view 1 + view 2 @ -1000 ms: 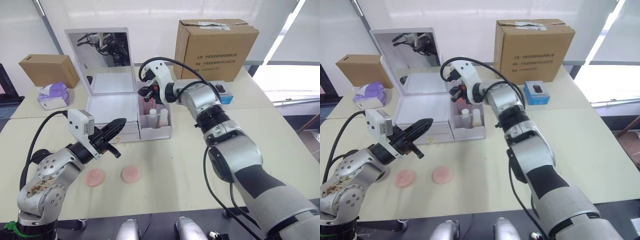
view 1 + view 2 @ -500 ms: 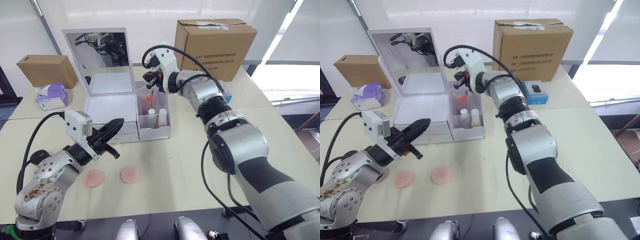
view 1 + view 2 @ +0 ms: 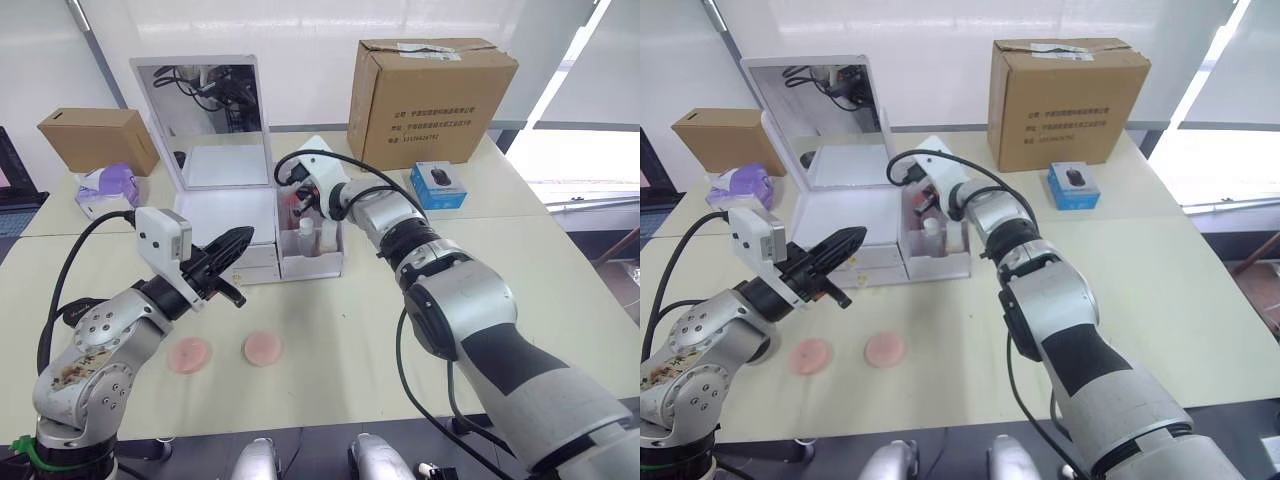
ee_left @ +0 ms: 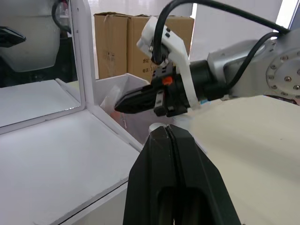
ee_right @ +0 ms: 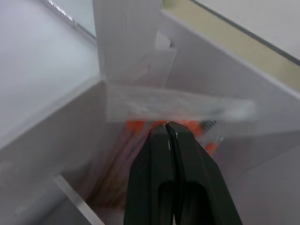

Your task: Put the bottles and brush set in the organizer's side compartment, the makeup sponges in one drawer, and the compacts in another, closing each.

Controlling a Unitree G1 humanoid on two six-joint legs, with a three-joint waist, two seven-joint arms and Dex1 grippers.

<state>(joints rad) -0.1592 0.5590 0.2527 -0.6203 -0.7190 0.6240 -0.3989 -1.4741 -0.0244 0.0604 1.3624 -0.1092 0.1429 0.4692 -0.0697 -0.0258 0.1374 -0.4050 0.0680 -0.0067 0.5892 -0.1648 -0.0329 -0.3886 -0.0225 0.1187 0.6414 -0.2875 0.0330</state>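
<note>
Toward the surface's left edge sat a small box and a purple pack, neither part of the job. The left gripper hung in the air with its fingers pressed together and nothing in them, pointing at the drawers, which looked shut; it seemed parked there in readiness to pull one open. Below it, near the front edge, the two sponges lay flat side by side, not yet stowed. The organizer stood further back with its mirror upright. The side compartment on its right already held the bottles standing at the front and the brush set leaning against the back wall, so that part of the task looked done. The right gripper was at the compartment's top over the brush set, its fingers closed together just in front of the packet and apparently gripping nothing, probably having nudged it down. No compacts could be made out. Toward the far right corner stood a large box and a mouse box.
</note>
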